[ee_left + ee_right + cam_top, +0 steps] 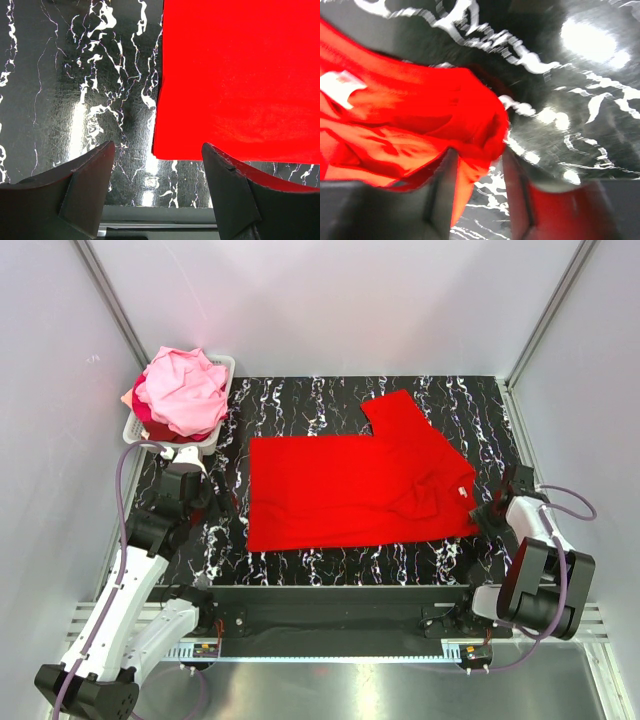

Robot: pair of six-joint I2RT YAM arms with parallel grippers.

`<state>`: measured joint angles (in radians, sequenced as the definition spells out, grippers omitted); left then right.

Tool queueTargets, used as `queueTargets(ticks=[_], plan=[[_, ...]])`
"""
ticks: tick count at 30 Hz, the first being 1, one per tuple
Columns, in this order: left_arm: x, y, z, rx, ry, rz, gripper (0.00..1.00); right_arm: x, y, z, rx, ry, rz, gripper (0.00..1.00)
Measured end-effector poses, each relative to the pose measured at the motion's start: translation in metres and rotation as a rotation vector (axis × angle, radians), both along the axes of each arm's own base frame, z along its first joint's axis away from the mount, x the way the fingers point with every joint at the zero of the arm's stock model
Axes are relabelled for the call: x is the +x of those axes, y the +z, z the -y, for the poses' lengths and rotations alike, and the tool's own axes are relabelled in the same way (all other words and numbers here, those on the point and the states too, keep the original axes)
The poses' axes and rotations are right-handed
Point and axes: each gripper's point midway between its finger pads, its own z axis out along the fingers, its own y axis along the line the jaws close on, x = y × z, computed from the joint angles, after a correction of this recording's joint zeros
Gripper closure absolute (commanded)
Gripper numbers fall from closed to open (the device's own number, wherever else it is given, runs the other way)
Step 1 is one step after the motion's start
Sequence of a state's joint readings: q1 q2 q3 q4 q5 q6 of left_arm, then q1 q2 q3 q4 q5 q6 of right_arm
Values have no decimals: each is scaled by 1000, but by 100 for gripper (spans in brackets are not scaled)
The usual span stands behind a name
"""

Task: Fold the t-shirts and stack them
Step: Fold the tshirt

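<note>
A red t-shirt lies spread flat at the middle of a black marbled mat, with pink and peach t-shirts heaped in a white basket at the far left corner. Only the right wrist view shows the right gripper straddling a bunched fold near the neck label; whether it pinches is unclear. The left gripper hangs spread wide at the shirt's left edge.
</note>
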<state>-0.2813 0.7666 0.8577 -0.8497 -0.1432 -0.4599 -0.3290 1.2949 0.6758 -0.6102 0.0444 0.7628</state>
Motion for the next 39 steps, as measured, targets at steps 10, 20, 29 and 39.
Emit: queueTargets(ticks=[10,20,29,39], plan=[[1,1,0,-2,0,5,24,-5,5,11,-2,-31,10,22],[1,1,0,-1,0,5,24,16,58,2,-27,67,243,24],[1,1,0,-1,0,5,24,48,38,-77,70,406,201,34],[1,1,0,-1,0,4,24,59,14,-95,103,463,151,39]])
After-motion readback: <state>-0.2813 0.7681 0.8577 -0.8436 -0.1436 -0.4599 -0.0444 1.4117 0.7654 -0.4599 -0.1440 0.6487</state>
